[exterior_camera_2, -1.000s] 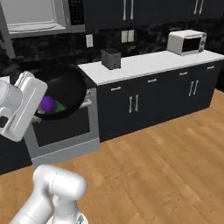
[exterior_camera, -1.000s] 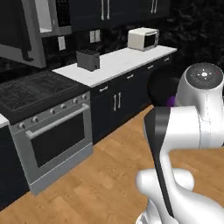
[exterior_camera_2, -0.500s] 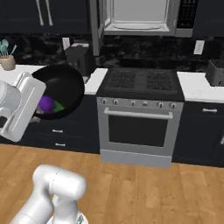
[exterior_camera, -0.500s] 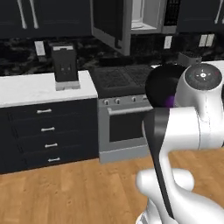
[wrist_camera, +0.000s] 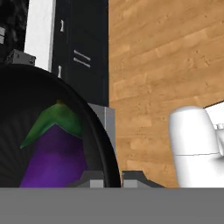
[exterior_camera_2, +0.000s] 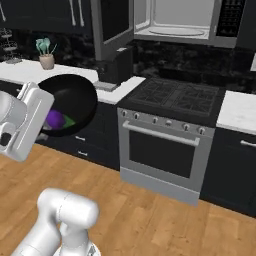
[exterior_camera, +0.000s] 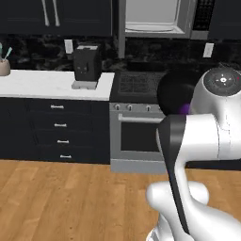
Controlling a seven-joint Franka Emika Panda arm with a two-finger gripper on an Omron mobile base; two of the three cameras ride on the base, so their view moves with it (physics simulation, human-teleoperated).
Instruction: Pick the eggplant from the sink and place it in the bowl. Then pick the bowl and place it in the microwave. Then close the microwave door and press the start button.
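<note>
bowl rides on a thin rim pinch, well below the open microwave

the fingers (wrist_camera: 112, 177) are nearly pressed together, pinching the rim of the bowl (wrist_camera: 48, 131); in the hand view one tip sits inside the rim and one outside it. that hold is on one edge only, so the black bowl hangs off to the side, and in the right base view it looks tipped, its hollow partly facing the camera. the eggplant (wrist_camera: 50, 148) lies inside it, green cap up in the hand view, resting low against the wall near the fingers.

the first risk, as a judgement, is that a sharp turn or a jolt of the base swings the bowl in that narrow pinch and it slips or twists down. if the tilt grows, the eggplant could roll over the lower rim and drop to the wooden floor (exterior_camera_2: 165, 220).

further out, the microwave (exterior_camera_2: 180, 20) is high above the stove (exterior_camera_2: 170, 135), its pale cavity open. the microwave door (exterior_camera_2: 112, 27) stands swung out on the left of the cavity. lifting the bowl straight from its present low place on the left could knock it against that door or the coffee machine on the bench (exterior_camera: 52, 84). the bowl also needs to be levelled before it enters, or its far rim may catch the cavity's lower lip.
</note>
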